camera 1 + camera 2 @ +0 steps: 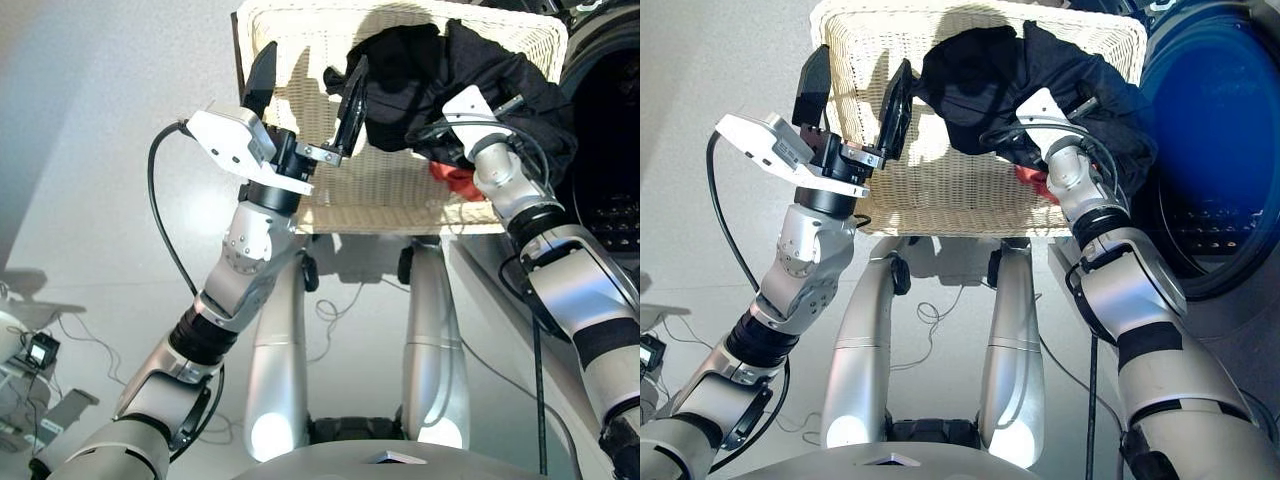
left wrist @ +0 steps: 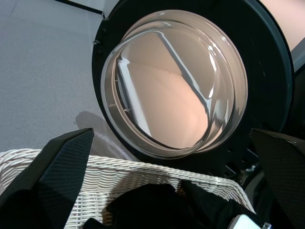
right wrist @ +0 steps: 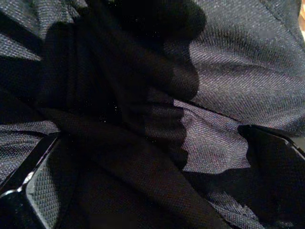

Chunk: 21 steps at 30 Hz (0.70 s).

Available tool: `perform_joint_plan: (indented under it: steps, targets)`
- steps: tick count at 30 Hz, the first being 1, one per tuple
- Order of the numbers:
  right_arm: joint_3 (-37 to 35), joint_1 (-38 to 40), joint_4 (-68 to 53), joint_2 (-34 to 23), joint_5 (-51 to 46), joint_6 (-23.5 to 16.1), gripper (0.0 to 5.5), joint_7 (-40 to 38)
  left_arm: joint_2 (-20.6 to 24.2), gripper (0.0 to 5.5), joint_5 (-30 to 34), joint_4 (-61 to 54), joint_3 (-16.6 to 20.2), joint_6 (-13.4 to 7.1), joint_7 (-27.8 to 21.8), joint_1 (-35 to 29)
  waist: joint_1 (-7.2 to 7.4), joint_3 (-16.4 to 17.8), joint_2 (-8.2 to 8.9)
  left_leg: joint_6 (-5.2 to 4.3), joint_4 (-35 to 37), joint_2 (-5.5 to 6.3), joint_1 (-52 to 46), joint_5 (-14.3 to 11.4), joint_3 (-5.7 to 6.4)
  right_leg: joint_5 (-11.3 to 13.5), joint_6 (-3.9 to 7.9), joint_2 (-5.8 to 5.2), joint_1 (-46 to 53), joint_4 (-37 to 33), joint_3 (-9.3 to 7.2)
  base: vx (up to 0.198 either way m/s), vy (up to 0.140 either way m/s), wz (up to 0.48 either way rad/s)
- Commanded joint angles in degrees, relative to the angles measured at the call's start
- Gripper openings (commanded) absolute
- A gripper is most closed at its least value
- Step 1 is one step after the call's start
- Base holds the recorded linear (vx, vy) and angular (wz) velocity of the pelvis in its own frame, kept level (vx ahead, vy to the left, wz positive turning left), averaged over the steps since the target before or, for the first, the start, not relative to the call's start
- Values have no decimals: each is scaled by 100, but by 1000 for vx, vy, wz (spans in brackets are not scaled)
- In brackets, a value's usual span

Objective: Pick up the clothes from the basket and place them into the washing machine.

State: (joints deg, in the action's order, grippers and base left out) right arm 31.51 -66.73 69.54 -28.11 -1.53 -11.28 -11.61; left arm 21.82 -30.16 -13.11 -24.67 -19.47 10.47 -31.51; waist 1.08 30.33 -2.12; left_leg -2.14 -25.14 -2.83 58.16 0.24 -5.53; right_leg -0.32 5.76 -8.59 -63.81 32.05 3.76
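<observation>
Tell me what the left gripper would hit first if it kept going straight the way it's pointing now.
Probably the washing machine door: the left gripper is open, and its wrist view looks over the basket rim at the glass. Depth is unclear, so it might clip the rim or the dark clothes first.

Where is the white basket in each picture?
Left eye view: basket top middle, dark clothes heaped on it.
Right eye view: basket top middle, left of the washing machine.
Left wrist view: only its rim along the bottom, below the round door.
Right wrist view: not in it, just dark cloth.
Shared landmark: the dark clothes.
</observation>
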Motion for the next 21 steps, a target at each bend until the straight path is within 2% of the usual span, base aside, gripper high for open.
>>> perform_joint_plan:
  steps: [1,5,7,11,16,21]
  targets:
    - [14,-1,860,-422,-232,535,550,-29,60,550,324,-425,34,-135,-103,-59,-263,-53,-312,-91,-491,83,181,-393,-112,68,-1,130,30,-127,-363,0,0,0]
    - [-48,-14,933,-406,-302,590,550,-1,75,550,335,-388,35,-99,-95,-83,-257,-53,-312,-80,-507,87,195,-404,-124,64,-4,138,16,-117,-350,0,0,0]
    - [-35,-53,954,-373,-319,614,0,32,73,550,336,-406,75,-78,-65,-93,-236,-53,-293,-76,-505,89,195,-405,-128,65,-6,135,-3,-109,-350,0,0,0]
    - [-73,-28,778,-386,-453,491,0,-20,79,550,323,-424,129,-61,-57,-42,-188,-53,-248,-76,-487,88,173,-395,-127,77,1,140,25,-124,-350,0,0,0]
    - [-221,293,-15,-480,-983,186,0,-96,114,550,347,-448,194,-102,-19,22,-96,-53,-95,-77,-437,79,56,-393,-129,104,7,161,139,-193,-353,0,0,0]
    - [-461,1050,-1900,-934,-1102,-156,0,-319,275,550,483,-551,318,-203,40,196,43,-53,71,-67,-405,72,-42,-403,-121,109,27,167,231,-239,-352,0,0,0]
